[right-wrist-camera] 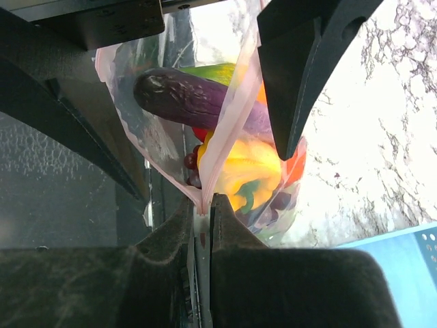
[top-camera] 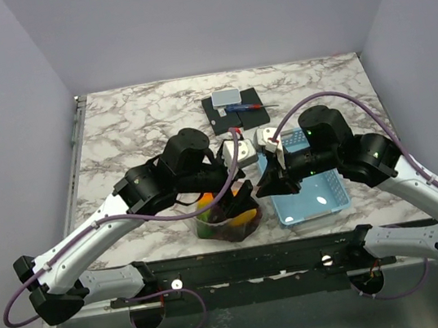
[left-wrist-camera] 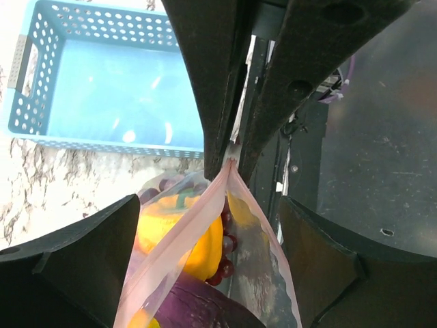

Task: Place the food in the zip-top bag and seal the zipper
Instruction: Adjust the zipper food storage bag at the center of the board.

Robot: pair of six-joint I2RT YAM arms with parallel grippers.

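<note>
A: Risk from here?

B: Mainly a bad seal. The zip-top bag [top-camera: 227, 219] sits at the desk's [top-camera: 154, 116] near edge, about midway along and just beside the basket [top-camera: 310, 196], with the food [right-wrist-camera: 252, 164] already inside. The mouth gapes in a V from one pinched corner. If the left gripper [left-wrist-camera: 208, 205] closes on one lip only, or off the zipper [left-wrist-camera: 184, 242], the tracks won't mate.

A: Anything else?

B: The food rides high, with yellow and purple bits right under the strip. It could bulge and block the closure. A run along the strip could also yank the corner out of the right gripper [right-wrist-camera: 203, 201], or drag the bag off the near edge.

A: Jaws?

B: Left: wide apart, one finger on each side of the bag mouth. It holds nothing, and I can't see it touching anything. Right: jaws nearly together, pinching the bag's corner at the end of the pink strip.

A: Sealed yet?

B: No. I'd say the sealing pass hasn't started.
</note>
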